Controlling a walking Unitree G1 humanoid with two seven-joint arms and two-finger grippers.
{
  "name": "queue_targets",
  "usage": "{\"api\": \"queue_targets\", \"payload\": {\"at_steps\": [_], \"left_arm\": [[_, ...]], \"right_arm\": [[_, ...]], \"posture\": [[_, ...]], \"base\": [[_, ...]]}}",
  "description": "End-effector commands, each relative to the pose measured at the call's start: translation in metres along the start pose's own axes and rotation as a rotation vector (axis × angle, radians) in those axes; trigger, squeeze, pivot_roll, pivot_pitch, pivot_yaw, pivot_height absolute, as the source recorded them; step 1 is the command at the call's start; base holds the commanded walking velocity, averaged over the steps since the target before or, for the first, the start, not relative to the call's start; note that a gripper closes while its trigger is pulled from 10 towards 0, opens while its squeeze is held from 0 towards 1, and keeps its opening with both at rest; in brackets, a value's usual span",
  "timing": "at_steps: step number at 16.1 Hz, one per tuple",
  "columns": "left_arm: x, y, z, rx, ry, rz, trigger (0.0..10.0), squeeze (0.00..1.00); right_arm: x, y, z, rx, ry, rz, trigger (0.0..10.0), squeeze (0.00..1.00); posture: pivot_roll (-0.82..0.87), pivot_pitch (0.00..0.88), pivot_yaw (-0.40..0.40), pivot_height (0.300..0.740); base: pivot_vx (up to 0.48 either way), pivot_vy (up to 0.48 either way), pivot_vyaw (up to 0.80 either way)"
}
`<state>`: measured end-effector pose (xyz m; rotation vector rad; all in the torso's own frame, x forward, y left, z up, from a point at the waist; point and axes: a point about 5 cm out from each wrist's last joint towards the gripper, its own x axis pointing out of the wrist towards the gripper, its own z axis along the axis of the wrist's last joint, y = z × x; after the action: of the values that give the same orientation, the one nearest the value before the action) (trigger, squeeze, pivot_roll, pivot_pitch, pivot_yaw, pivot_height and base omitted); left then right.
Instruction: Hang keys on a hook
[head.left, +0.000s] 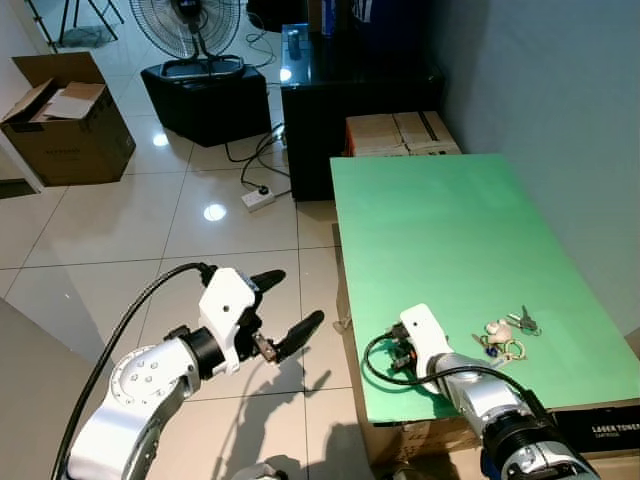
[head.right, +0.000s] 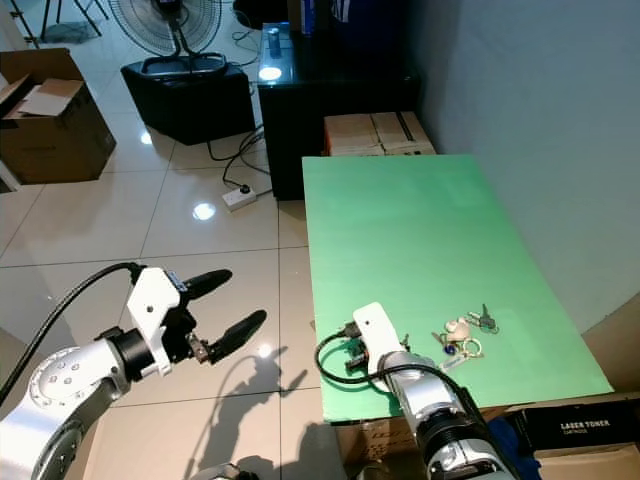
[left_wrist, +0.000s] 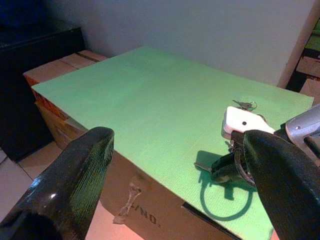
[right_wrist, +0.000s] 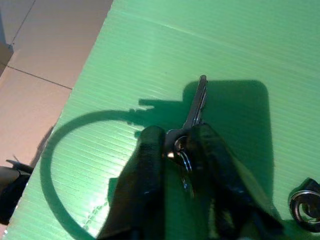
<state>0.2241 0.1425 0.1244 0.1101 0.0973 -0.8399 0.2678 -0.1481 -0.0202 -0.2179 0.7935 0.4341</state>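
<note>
My right gripper (right_wrist: 175, 145) is low over the green table (head.left: 450, 230) near its front edge, shut on a silver key (right_wrist: 197, 102) at its ring. From the head I see the white wrist housing (head.left: 420, 330) above the fingers. A bunch of keys with a pale charm (head.left: 505, 335) lies on the table just right of that gripper; it also shows as keys (left_wrist: 245, 105) beyond the housing. My left gripper (head.left: 285, 310) is open over the tiled floor, left of the table, with nothing between its fingers (left_wrist: 75, 185).
A grey wall (head.left: 560, 80) runs along the table's right side. Cardboard boxes (head.left: 400, 132) and a black cabinet (head.left: 330, 90) stand behind the table. A fan (head.left: 195, 30) stands on a black box, and an open carton (head.left: 65, 115) and a power strip (head.left: 258, 197) are on the floor to the left.
</note>
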Motion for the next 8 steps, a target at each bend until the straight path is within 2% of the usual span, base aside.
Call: {"api": "queue_targets", "payload": {"at_steps": [1, 4, 8], "left_arm": [[0.003, 0.0, 0.001, 0.018, 0.001, -0.004, 10.0, 0.0], [0.003, 0.001, 0.002, 0.022, -0.001, 0.0, 10.0, 0.0], [0.003, 0.003, 0.002, 0.028, -0.002, 0.015, 10.0, 0.0]], "right_arm": [[0.0, -0.001, 0.006, 0.004, -0.02, 0.004, 0.0, 0.0], [0.0, -0.001, 0.007, 0.008, -0.023, 0.005, 0.0, 0.0], [-0.002, -0.005, 0.019, 0.001, -0.1, -0.038, 0.0, 0.0]], "posture": [[0.04, 0.048, 0.034, 0.74], [0.05, 0.045, 0.035, 0.74], [0.05, 0.036, 0.03, 0.74]], "base": [[0.0, 0.0, 0.0], [0.0, 0.0, 0.0], [0.0, 0.0, 0.0]]}}
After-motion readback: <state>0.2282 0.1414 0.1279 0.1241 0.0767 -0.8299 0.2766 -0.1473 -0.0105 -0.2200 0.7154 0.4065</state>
